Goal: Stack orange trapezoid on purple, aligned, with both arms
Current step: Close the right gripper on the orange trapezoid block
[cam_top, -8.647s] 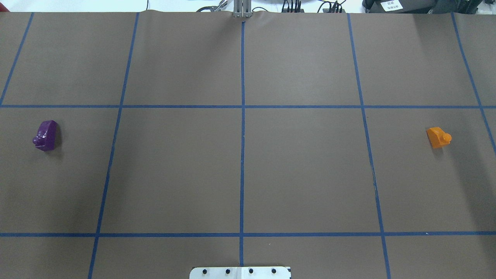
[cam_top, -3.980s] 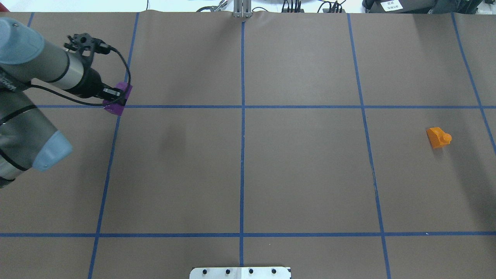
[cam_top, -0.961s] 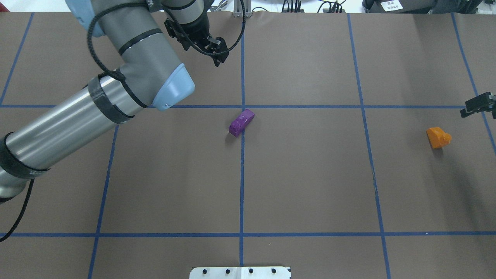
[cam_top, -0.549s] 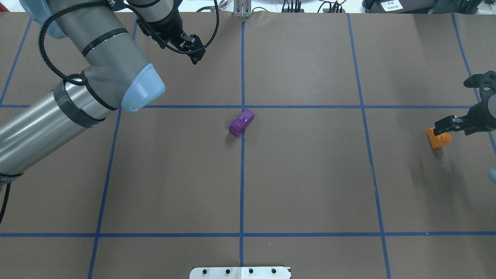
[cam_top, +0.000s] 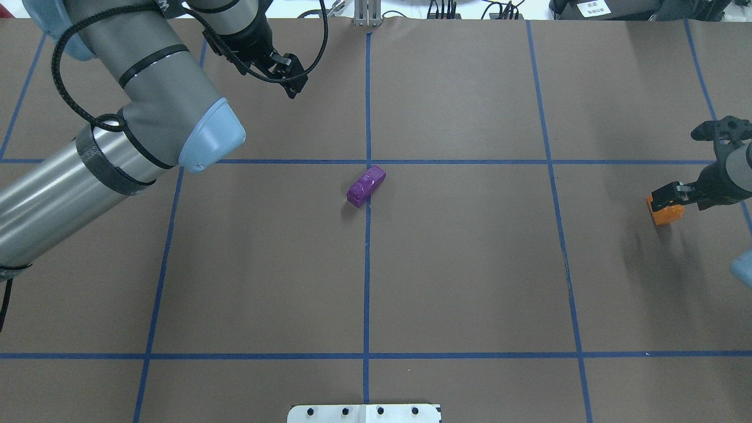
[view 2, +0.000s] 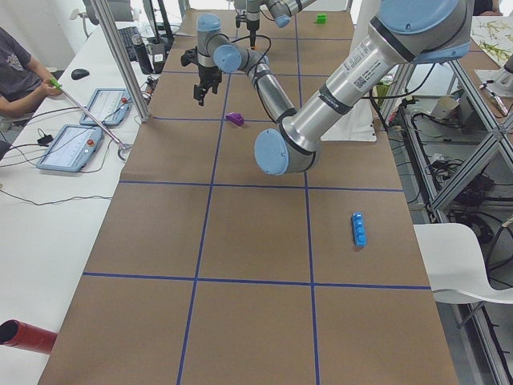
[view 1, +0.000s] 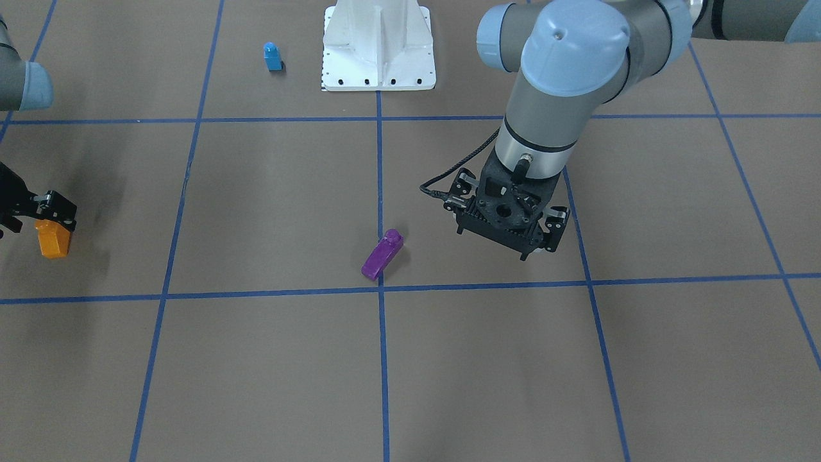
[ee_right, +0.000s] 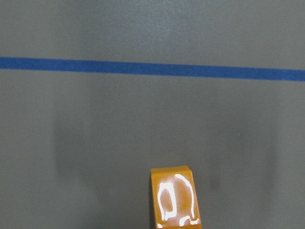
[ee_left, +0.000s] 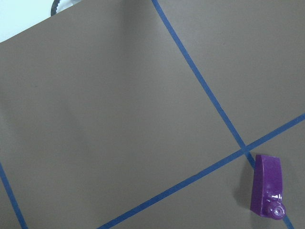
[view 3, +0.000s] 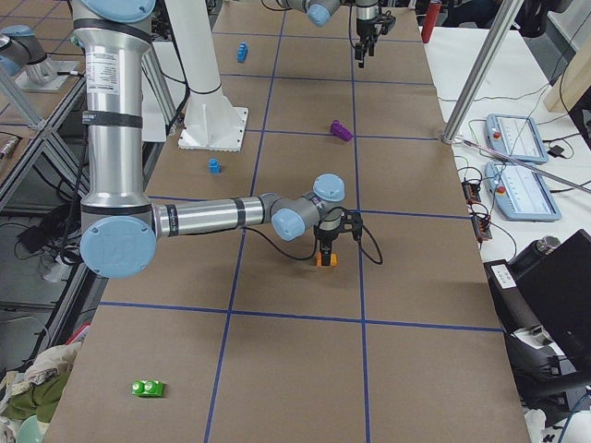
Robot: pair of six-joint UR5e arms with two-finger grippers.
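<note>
The purple block (cam_top: 366, 185) lies on the brown table at the centre crossing of the blue tape lines; it also shows in the front view (view 1: 382, 255) and the left wrist view (ee_left: 268, 191). My left gripper (cam_top: 292, 82) hangs open and empty, raised and apart from it on the far left side (view 1: 513, 247). The orange trapezoid (cam_top: 665, 212) sits on the table at the far right (view 1: 53, 239). My right gripper (cam_top: 672, 197) is low over it, jaws apart at its top (view 3: 329, 245). The right wrist view shows the orange block (ee_right: 174, 198) at the bottom edge.
A small blue single-stud block (view 1: 272, 56) stands beside the white robot base plate (view 1: 378, 45). A long blue brick (view 2: 360, 228) and a green block (view 3: 148, 388) lie toward the table's ends. Operator tablets (view 3: 522, 138) lie off the table's far edge.
The left arm carried the purple block from the far left to the centre, let go and drew away. In the last second the right gripper came in and lowered onto the orange block.
</note>
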